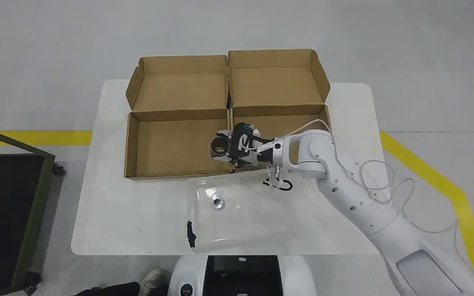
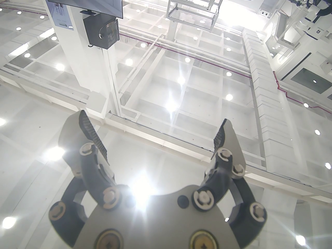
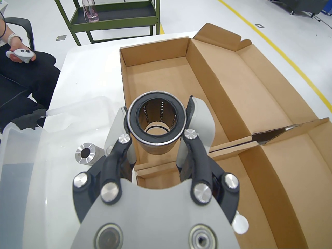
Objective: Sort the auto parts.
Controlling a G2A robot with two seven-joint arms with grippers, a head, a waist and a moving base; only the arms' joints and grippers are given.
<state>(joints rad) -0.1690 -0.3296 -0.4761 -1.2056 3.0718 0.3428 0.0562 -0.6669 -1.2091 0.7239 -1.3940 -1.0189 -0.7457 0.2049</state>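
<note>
Right gripper point(image 3: 157, 111) up close, fingers clamped on both sides of a black-rimmed metal sleeve point(image 3: 155, 145), held over the left box point(image 1: 167, 144), just inside its right wall. Whether the sleeve touches the cardboard, I can't tell. A long stretch of box floor lies open beyond it. The arm covers much of the right box point(image 1: 289, 124), so its contents are hard to make out. At the worktop's point(image 1: 104, 185) front edge sits a clear tub point(image 1: 229, 222), walls faint, with one small metal cylinder point(image 1: 217, 200) inside. Left gripper point(image 2: 155, 130) faces the ceiling, fingers spread wide, holding nothing.
</note>
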